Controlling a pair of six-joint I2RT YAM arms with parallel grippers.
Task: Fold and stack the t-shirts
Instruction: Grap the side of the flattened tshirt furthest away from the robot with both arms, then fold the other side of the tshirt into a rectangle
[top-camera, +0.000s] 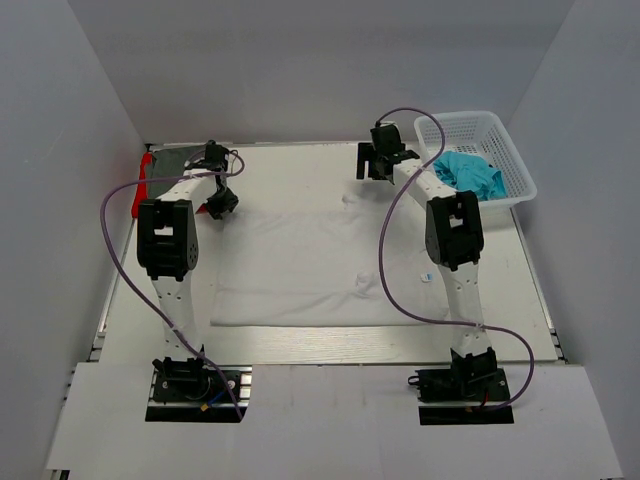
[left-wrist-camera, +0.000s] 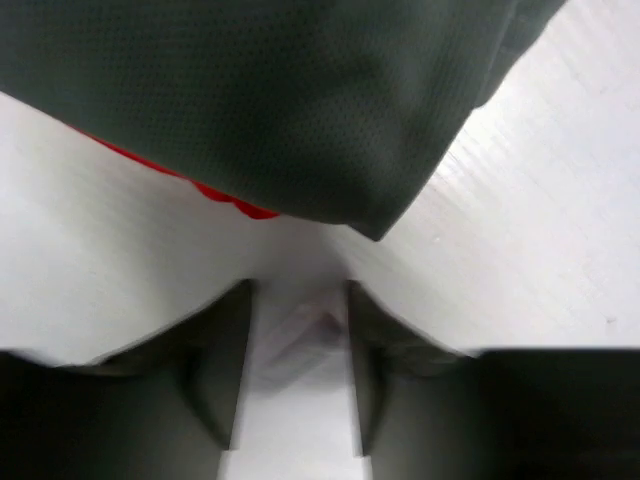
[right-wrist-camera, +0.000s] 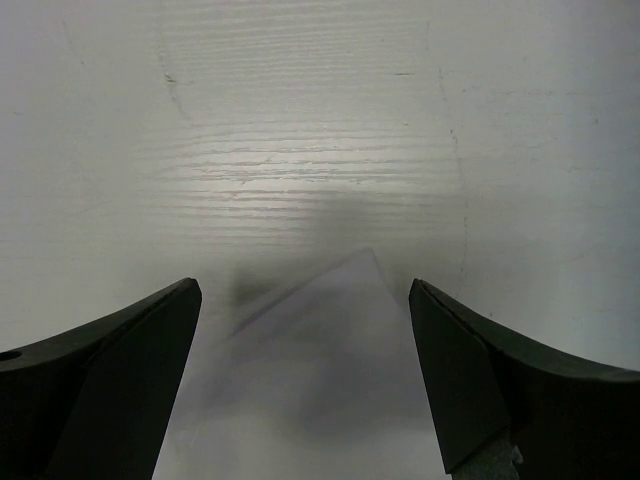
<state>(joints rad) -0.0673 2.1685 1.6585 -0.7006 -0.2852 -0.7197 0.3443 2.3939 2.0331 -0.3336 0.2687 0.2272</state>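
Left wrist view: left gripper (left-wrist-camera: 297, 292) closes on white t-shirt (top-camera: 300, 270); right gripper (right-wrist-camera: 303, 290) gapes

You'll find the white t-shirt (top-camera: 320, 265) spread mostly flat across the middle of the table (top-camera: 300, 345) with a few shallow wrinkles. Its far-left corner is bunched between the fingers of the left gripper (top-camera: 222, 205), and another corner lies as a flat point between the wide-apart fingers of the right gripper (right-wrist-camera: 300, 290). At the far-left corner, the dark grey t-shirt (top-camera: 180, 160) lies folded on top of the red t-shirt (top-camera: 146, 175), which shows only as a thin edge along its left side. The teal t-shirt (top-camera: 470, 175) sits crumpled in the white mesh basket (top-camera: 520, 190) at the far right.
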